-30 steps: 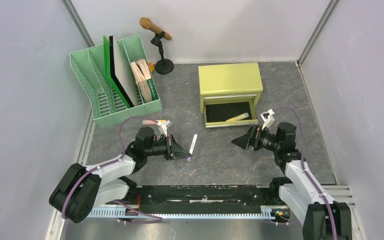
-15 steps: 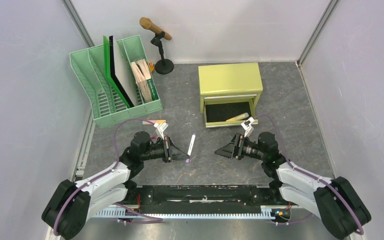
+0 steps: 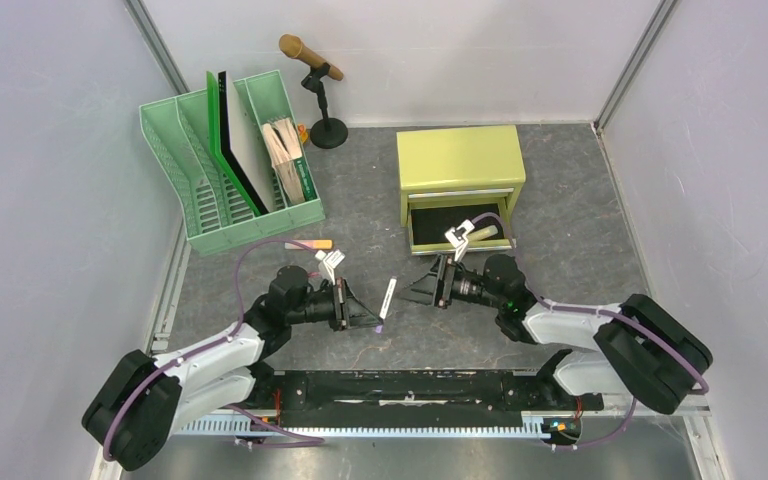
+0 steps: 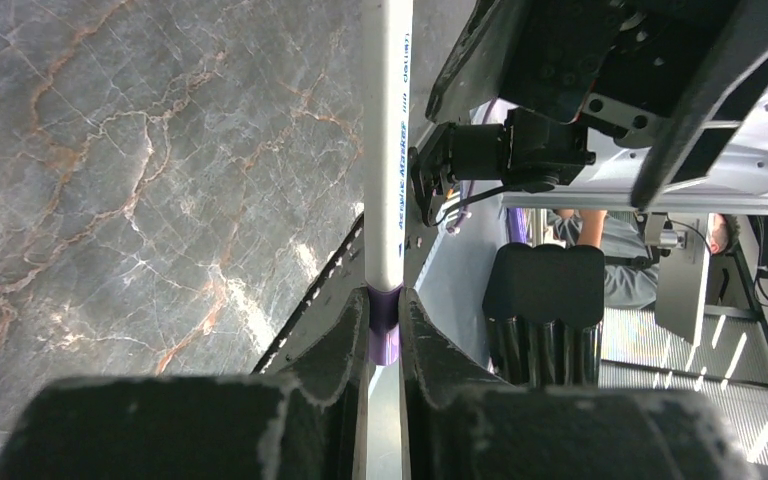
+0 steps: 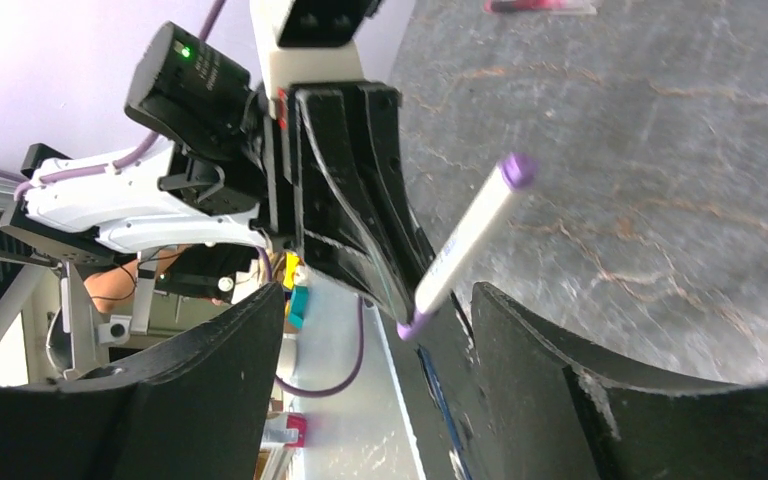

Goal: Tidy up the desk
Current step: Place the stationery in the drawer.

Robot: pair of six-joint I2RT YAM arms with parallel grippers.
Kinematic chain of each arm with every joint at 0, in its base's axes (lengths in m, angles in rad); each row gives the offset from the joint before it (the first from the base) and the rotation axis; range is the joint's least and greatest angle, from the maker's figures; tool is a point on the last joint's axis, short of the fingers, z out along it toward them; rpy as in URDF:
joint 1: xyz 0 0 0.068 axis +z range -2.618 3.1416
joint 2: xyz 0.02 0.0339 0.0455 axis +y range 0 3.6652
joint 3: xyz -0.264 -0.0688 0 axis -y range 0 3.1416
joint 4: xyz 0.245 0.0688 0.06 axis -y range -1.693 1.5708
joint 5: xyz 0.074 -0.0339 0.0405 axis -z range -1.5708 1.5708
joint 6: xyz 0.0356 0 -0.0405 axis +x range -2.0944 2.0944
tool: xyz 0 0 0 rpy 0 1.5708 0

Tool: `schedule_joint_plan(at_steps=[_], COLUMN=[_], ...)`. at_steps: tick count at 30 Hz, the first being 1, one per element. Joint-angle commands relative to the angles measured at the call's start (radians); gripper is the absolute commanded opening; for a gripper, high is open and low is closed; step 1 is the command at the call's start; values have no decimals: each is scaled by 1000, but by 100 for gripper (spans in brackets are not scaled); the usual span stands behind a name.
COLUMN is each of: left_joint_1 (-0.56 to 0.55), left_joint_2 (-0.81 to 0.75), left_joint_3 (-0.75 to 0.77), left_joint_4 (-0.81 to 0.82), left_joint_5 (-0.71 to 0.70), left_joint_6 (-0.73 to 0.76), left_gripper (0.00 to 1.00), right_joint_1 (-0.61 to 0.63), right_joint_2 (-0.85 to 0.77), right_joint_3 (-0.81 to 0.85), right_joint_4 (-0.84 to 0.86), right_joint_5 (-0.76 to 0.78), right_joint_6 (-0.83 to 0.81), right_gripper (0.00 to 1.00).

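My left gripper [image 3: 373, 318] is shut on the purple end of a white marker [image 3: 387, 297], which it holds up over the dark grey desk [image 3: 570, 200]. The left wrist view shows the marker [image 4: 388, 150] pinched between the fingers [image 4: 345, 330] and pointing away. My right gripper [image 3: 417, 290] is open just right of the marker, facing it. In the right wrist view the marker [image 5: 465, 245] slants across between the open right fingers [image 5: 220, 360], with the left gripper [image 5: 355, 200] behind it. Nothing is in the right gripper.
A yellow-green cabinet [image 3: 460, 158] stands behind the right gripper; its lower drawer [image 3: 457, 240] is open with a yellow marker [image 3: 480, 232] inside. At the back left are a green file rack [image 3: 210, 205] and a microphone on a stand [image 3: 312, 62]. An orange marker [image 3: 310, 244] lies near the rack.
My right arm has swung left from beside the drawer to the held marker, and its jaws have narrowed a little. The left gripper still holds the marker, shifted slightly toward me.
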Motion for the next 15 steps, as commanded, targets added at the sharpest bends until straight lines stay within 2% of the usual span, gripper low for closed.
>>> schedule_joint_plan(at_steps=[1,8,15], left_joint_1=[-22,-31,-33], left_joint_2=[-2,-14,-13], left_joint_3=[29,29,31], left_joint_4=[30,31,31], left_joint_5=[-15,-28,-36], left_joint_6=[-17,-18,-17], left_gripper=[2,2,2], right_joint_1=[32,63,78], right_joint_2=[51,120,153], right_joint_3=[87,129,161], right_joint_4=[64,-53,-138], right_joint_5=[35,81,103], right_joint_6=[15,15,-3], right_gripper=[72,63,61])
